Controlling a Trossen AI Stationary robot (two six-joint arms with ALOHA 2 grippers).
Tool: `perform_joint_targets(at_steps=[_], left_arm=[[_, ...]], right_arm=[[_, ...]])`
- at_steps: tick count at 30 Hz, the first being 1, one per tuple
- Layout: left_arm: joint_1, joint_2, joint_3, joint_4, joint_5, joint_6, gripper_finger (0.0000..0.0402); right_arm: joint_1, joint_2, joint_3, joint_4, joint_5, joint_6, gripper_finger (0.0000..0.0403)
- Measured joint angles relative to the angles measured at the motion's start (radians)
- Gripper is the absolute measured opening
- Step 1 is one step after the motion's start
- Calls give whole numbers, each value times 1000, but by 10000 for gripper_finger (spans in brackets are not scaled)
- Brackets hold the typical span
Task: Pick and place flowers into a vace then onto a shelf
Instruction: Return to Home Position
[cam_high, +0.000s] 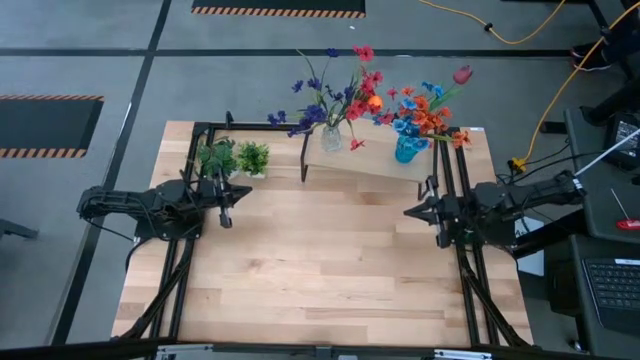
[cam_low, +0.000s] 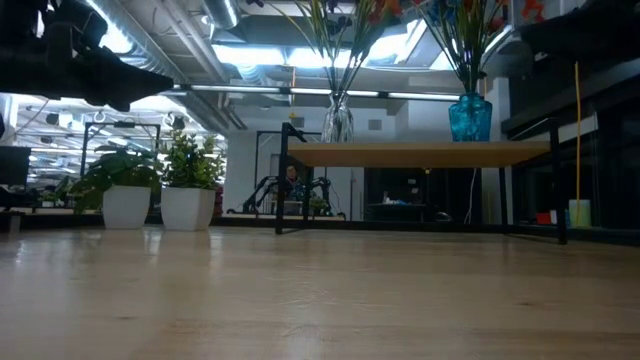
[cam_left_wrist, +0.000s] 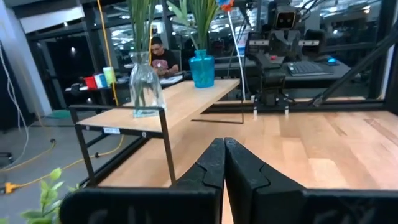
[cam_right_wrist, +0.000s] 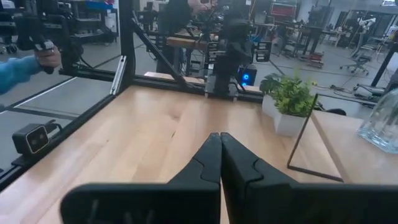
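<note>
Left gripper (cam_left_wrist: 224, 148), right gripper (cam_right_wrist: 220, 139) — jaws together, pointing inward.

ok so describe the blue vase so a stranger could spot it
Find the small raised shelf at the table's far edge. Two vases stand on it. The blue vase is nearer the right arm and is teal, unlike the clear vase.

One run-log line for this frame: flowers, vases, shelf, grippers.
flowers in clear glass vase and blue glass vase, on black-legged light-wood shelf | left gripper shut, empty, tabletop left | right gripper shut, empty, tabletop right
</note>
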Motion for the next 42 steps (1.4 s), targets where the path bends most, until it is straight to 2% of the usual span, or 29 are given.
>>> perform_joint_targets(at_steps=[3, 14, 23, 30, 35, 42], left_arm=[[2, 0, 0, -6, 1, -2, 2], [56, 1, 0, -8, 20, -11, 1], [87, 10, 0, -8, 20, -62, 1], [87, 10, 0, -8, 21, -139, 9], [87, 10, 0, -8, 22, -141, 9], [87, 10, 0, -7, 22, -141, 8]], right_arm=[[0, -70, -1, -50, 0, 4, 1], [0, -285, -141, -42, 0, -20, 1], [0, -288, -264, 121, 4, -27, 1], [0, -283, -264, 140, 3, 31, 9], [0, -282, -264, 139, 3, 6, 21], [1, -282, -264, 139, 3, 7, 18]])
